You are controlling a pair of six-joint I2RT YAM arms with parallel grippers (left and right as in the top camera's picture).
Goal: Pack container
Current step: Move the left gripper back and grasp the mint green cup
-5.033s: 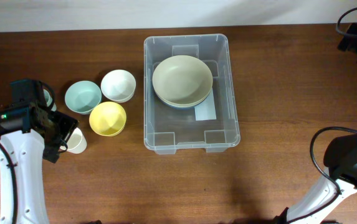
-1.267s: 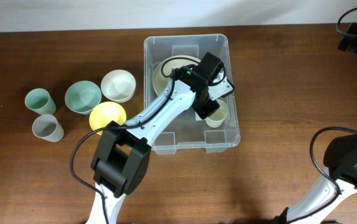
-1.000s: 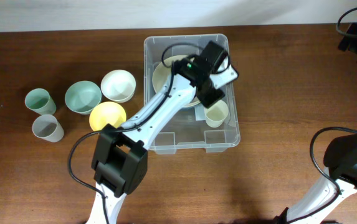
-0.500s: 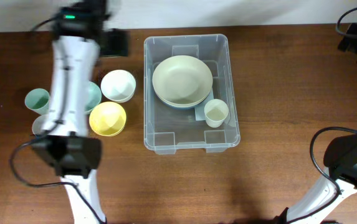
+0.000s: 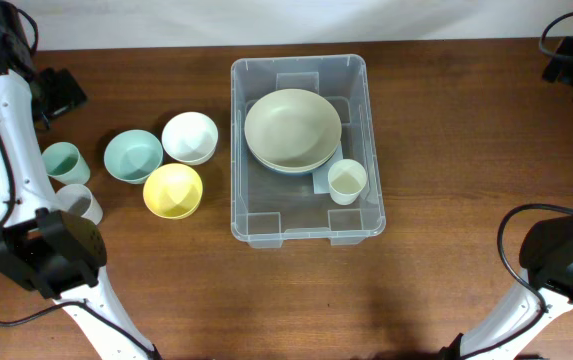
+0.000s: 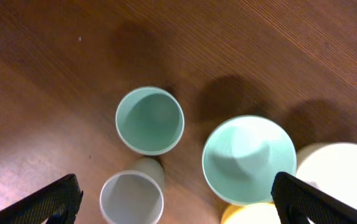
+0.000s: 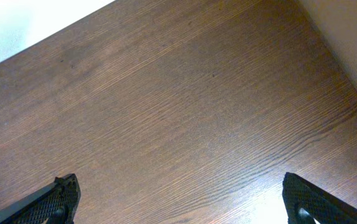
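The clear container sits mid-table. Inside it are a large beige bowl stacked on another and a small cream cup, upright near the right wall. To its left stand a white bowl, a teal bowl, a yellow bowl, a teal cup and a grey cup. My left gripper hovers open and empty at the far left. From its wrist, the left gripper looks down on the teal cup, grey cup and teal bowl. My right gripper is open at the back right corner.
The right gripper shows only bare wood under it, with the table's edge at the upper right. The white bowl and yellow bowl lie at the left wrist view's lower right. The left arm partly covers the grey cup from above.
The left gripper let go of the cream cup inside the container, then swung out to the far left above the cups. The right arm has not moved.
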